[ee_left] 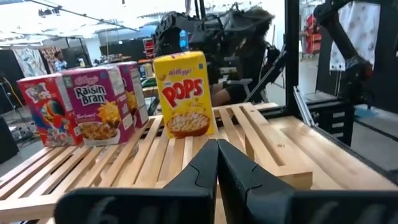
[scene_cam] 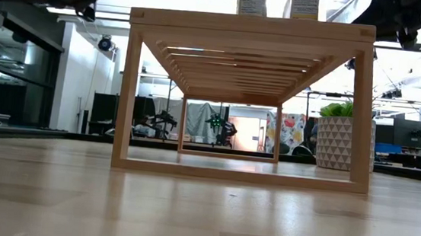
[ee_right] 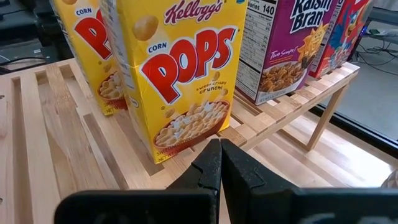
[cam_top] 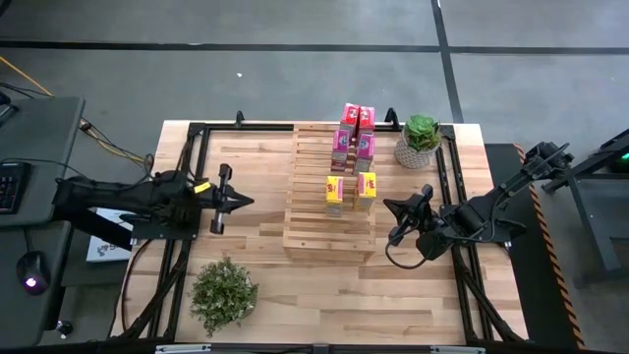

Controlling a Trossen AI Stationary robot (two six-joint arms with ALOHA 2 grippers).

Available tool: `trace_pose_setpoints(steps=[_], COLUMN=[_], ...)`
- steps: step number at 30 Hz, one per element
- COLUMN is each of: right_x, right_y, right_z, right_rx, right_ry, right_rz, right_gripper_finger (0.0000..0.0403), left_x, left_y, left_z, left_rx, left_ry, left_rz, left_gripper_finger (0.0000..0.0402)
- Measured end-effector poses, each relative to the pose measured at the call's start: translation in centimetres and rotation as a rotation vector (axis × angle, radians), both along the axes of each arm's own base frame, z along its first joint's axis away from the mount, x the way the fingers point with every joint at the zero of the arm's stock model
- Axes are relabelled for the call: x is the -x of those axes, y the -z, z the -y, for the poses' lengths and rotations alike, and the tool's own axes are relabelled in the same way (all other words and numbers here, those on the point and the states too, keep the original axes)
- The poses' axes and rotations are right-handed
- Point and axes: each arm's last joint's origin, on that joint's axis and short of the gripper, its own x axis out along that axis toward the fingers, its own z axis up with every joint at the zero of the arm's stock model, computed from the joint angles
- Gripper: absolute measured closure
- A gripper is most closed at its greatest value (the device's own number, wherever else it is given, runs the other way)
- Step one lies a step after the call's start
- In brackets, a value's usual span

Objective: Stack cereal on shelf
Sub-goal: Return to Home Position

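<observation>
Now | yellow cereal [ee_right: 180, 74] on shelf [ee_right: 56, 124] | near closed right pincer [ee_right: 219, 146]

Yellow boxes [cam_top: 335, 189] and pink boxes [cam_top: 340, 149] stand upright (in pairs) atop the pale slatted shelf [cam_top: 314, 231].

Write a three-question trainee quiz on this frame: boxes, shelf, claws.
1. Multiple choice: how many yellow cereal boxes stand on the shelf? A) one B) two C) four
2. True or false: the right claw is gripping one of the boxes.
3. Fill in: the left claw has its fingers ___ (open/shut).

Key: 1) B. 2) False: it is shut on nothing, clear of the boxes. 3) shut.
</observation>
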Motion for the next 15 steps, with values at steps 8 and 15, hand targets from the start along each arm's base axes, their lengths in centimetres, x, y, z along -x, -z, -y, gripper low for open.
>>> trace_pose_setpoints(steps=[8,15], right_x=[0.0,0.0], right_y=[0.1,0.0], right_z=[0.0,0.0], right_rx=[0.003,-0.005], right_ry=[-0.001,0.001], right_rz=[-0.007,0.002], right_gripper_finger=[0.0403,0.0403], left_x=[2.8,3.0], left_y=[0.7,4.1], left_z=[0.0,-0.1], left_rx=[0.060,0.081], left_ry=[-0.001,-0.006], left_rz=[0.050,0.150], left_gripper_finger=[0.0401,0.0401])
